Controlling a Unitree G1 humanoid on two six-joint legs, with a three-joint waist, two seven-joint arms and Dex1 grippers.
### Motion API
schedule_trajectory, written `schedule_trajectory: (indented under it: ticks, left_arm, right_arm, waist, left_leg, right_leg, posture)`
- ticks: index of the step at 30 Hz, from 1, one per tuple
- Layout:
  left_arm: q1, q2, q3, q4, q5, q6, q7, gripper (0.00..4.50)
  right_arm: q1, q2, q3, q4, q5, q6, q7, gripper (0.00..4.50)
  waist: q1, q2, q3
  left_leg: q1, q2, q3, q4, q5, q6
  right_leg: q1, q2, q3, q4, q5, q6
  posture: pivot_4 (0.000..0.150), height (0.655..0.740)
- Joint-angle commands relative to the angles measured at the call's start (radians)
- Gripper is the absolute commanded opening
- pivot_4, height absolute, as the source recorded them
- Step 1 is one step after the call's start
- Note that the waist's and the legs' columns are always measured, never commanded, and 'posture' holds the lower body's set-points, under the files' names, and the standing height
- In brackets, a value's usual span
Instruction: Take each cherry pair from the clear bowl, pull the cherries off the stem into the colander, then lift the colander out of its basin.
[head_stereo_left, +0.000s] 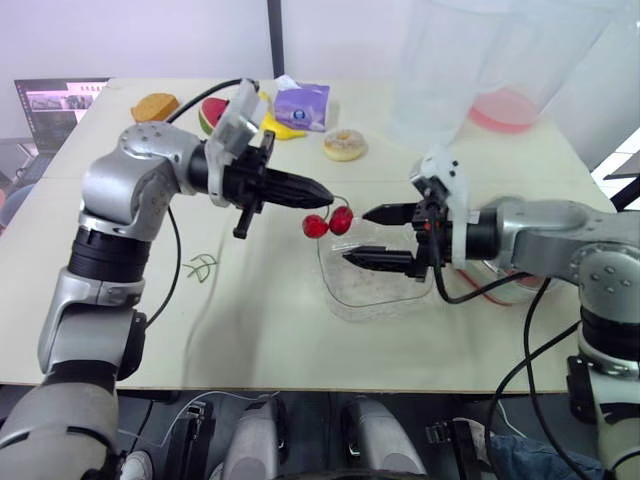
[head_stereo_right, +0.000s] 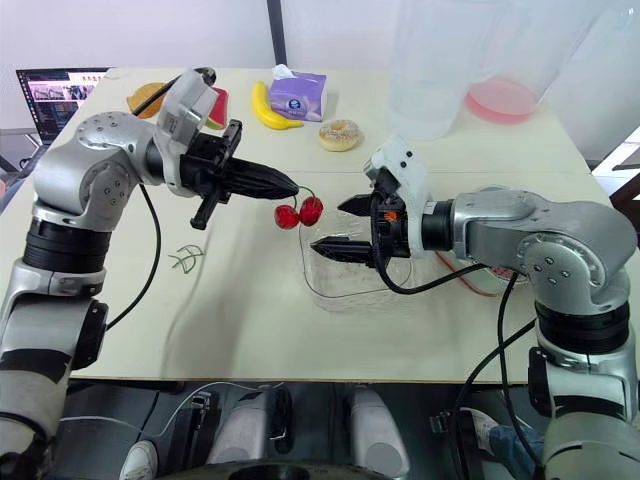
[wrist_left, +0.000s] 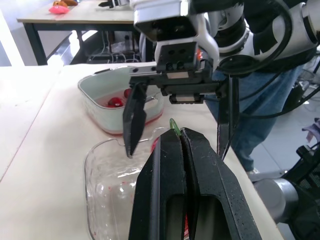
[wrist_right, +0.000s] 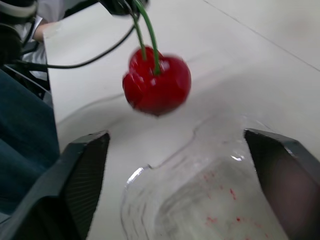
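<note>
Left claw (head_stereo_left: 322, 193): fingers pressed together on the green stem of the cherry pair (head_stereo_left: 328, 223). The pair hangs in the air over the counter (head_stereo_left: 260, 320), just outside the left rim of the clear bowl (head_stereo_left: 372, 314). Both cherries are on the stem. From the right wrist they overlap and read as one red lump. From the left wrist a green tip of stem pokes out between the fingers, and the fruit is mostly hidden below them.

Right claw (head_stereo_left: 357, 236): spread wide, one finger above the other, over the clear bowl. The tips point at the cherries, near but not touching.

The bowl holds red smears on its floor. Part of its inside is covered by the right claw.

Basin (wrist_left: 102, 117): sits beyond the bowl, on the robot's right. From the head it is mostly hidden behind the right forearm. The left wrist view shows red cherries (wrist_left: 115, 102) lying inside it. The colander (wrist_left: 150, 116) shows as a reddish edge, hard to tell from the basin wall.

A bare green stem (head_stereo_left: 200, 268) lies on the counter to the left, well apart from the bowl.
</note>
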Motion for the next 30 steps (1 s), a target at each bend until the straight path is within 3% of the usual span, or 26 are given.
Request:
schedule_trajectory:
  ticks: [1, 10, 13, 17, 19, 25, 30]
  left_arm:
    - [-0.013, 0.000, 0.021, -0.026, -0.004, 0.000, -0.001, 0.00]
    - [-0.017, -0.004, 0.022, -0.030, -0.005, 0.008, 0.007, 0.00]
    - [-0.017, -0.004, 0.022, -0.031, -0.005, 0.010, 0.010, 0.00]
    - [-0.017, -0.003, 0.022, -0.034, -0.006, 0.014, 0.012, 0.00]
    - [-0.017, -0.003, 0.022, -0.035, -0.005, 0.015, 0.012, 0.00]
    - [-0.020, -0.007, 0.023, -0.034, -0.004, 0.018, 0.017, 0.00]
    - [-0.026, -0.013, 0.027, -0.027, -0.003, 0.018, 0.022, 0.00]
  right_arm:
    - [-0.049, 0.027, -0.010, 0.005, 0.006, -0.015, -0.014, 4.44]
    - [-0.081, 0.071, 0.004, 0.032, -0.011, -0.010, -0.033, 4.44]
    - [-0.079, 0.078, 0.003, 0.034, -0.009, -0.009, -0.040, 3.58]
    - [-0.083, 0.090, 0.000, 0.033, 0.000, -0.007, -0.050, 1.50]
    - [-0.083, 0.092, -0.001, 0.032, 0.002, -0.005, -0.052, 0.75]
    - [-0.054, 0.074, 0.010, 0.025, -0.003, 0.021, -0.060, 0.58]
    - [0.091, -0.001, 0.078, 0.009, -0.061, 0.034, -0.029, 0.58]
  waist:
    - [0.001, 0.000, 0.000]
    - [0.002, 0.000, 0.000]
    - [0.002, 0.000, 0.000]
    - [0.002, 0.000, 0.000]
    - [0.002, 0.000, 0.000]
    - [0.002, 0.000, 0.000]
    - [0.007, -0.001, -0.001]
  left_leg:
    - [0.000, 0.000, 0.000, 0.000, 0.000, 0.000]
    - [0.000, 0.000, 0.000, 0.000, 0.000, 0.000]
    - [0.000, 0.000, 0.000, 0.000, 0.000, 0.000]
    - [0.000, 0.000, 0.000, 0.000, 0.000, 0.000]
    - [0.000, 0.000, 0.000, 0.000, 0.000, 0.000]
    - [0.000, 0.000, 0.000, 0.001, 0.000, 0.000]
    - [0.000, 0.000, 0.000, 0.001, 0.000, 0.000]
  right_leg:
    - [0.000, 0.000, 0.000, 0.000, 0.000, 0.000]
    - [0.000, -0.001, 0.000, 0.000, 0.000, 0.000]
    - [0.000, -0.001, 0.000, 0.000, 0.000, 0.000]
    - [0.000, -0.001, 0.000, 0.001, 0.000, 0.000]
    - [0.000, -0.001, 0.000, 0.001, 0.000, 0.000]
    - [0.000, -0.001, 0.000, 0.001, 0.000, 0.000]
    - [0.000, -0.001, -0.001, 0.001, 0.000, 0.000]
  posture:
    - [0.150, 0.7400]
    - [0.150, 0.7400]
    - [0.150, 0.7400]
    - [0.150, 0.7400]
    - [0.150, 0.7400]
    - [0.150, 0.7400]
    - [0.150, 0.7400]
